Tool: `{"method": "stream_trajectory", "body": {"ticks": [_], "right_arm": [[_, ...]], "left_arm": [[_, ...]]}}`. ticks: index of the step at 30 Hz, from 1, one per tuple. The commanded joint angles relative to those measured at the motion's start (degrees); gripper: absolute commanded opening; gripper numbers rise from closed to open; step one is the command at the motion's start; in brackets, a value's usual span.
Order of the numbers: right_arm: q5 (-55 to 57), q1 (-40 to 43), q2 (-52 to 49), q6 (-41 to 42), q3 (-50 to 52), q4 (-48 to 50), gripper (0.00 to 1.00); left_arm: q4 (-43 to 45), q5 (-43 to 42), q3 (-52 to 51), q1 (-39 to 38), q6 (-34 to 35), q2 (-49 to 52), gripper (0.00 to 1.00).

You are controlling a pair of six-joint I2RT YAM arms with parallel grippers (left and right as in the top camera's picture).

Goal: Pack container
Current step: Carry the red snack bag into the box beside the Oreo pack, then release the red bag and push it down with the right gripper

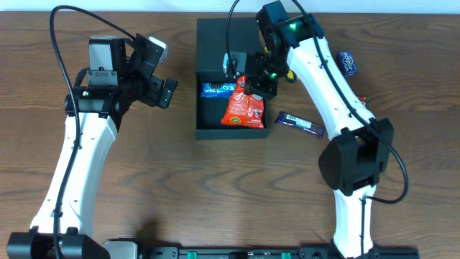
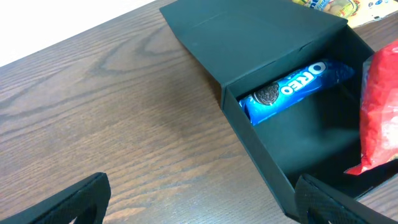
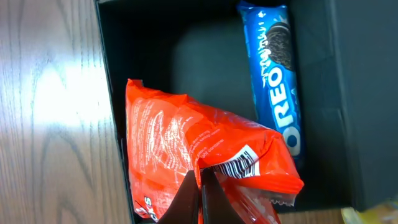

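- As overhead shows it, the container (image 1: 197, 101) sits open mid-table between the two arms, with its flap lid (image 1: 226, 39) folded back on the far side
- overhead: Oreo pack (image 1: 215, 89) lies inside along the far wall; red packet (image 1: 243, 109) is partly in, with the right gripper (image 1: 248, 85) pinching its top end above the opening
- overhead: left gripper (image 1: 162, 90) sits just left of the container, not touching it and carrying nothing
- overhead, my read of progress: one item in, one going in; purple bar (image 1: 300, 124) lies on the table (image 1: 144, 180) right of the container, blue packet (image 1: 348, 62) further back right; both unpacked, lid not yet closed
- left wrist: left fingers (image 2: 81, 199) are spread wide with only bare wood between them; the container is ahead to the right, interior in view
- left wrist: "OREO" reads clearly, white on blue; the edge of a yellow packet (image 2: 336, 5) shows beyond the lid, print cut off
- right wrist: right fingertips (image 3: 186, 205) are pressed together on the crimped edge of the red packet, which hangs into the container near one wall, beside the Oreo pack
- right wrist: "OREO" and a cookie picture show again; the red packet has a barcode and white print, too skewed to read; purple bar text is too small in any view
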State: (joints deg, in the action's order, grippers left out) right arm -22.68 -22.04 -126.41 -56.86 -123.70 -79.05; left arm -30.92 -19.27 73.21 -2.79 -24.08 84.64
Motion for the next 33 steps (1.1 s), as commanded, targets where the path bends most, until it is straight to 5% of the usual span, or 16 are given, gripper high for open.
{"method": "stream_trajectory", "body": {"ticks": [1, 2, 12, 13, 14, 16, 17, 18, 33], "right_arm": [[-2.4, -0.2, -0.3, -1.4, -0.2, 0.2, 0.24], [-2.0, -0.2, -0.3, 1.2, -0.2, 1.3, 0.95], [-1.2, -0.2, -0.2, 9.6, -0.6, 3.8, 0.99], [-1.3, -0.2, -0.2, 10.3, -0.6, 3.8, 0.98], [-1.3, -0.2, -0.2, 11.1, -0.6, 3.8, 0.86], [-1.4, -0.2, -0.3, 11.4, -0.2, 3.8, 0.28], [-1.3, -0.3, -0.3, 11.4, 0.2, 3.9, 0.09], [-1.3, -0.5, -0.3, 11.4, 0.6, 3.9, 0.01], [3.3, -0.6, -0.3, 29.4, 14.9, 20.3, 0.01]], "left_arm": [[0.5, 0.2, 1.3, 0.2, -0.6, -1.0, 0.95], [0.5, 0.2, 1.3, 0.2, -0.6, -1.0, 0.95], [0.5, 0.2, 1.3, 0.2, -0.5, -1.0, 0.95], [0.5, 0.2, 1.3, 0.2, -0.3, -1.0, 0.95], [0.6, 0.2, 1.3, 0.2, -0.1, -1.0, 0.95], [0.6, 0.2, 1.3, 0.2, -0.1, -1.0, 0.95], [0.6, 0.2, 1.3, 0.2, -0.1, -1.0, 0.95], [0.7, 0.2, 1.3, 0.2, -0.1, -1.0, 0.95], [1.4, -1.6, 1.3, 0.2, 0.5, -1.0, 0.95]]}}
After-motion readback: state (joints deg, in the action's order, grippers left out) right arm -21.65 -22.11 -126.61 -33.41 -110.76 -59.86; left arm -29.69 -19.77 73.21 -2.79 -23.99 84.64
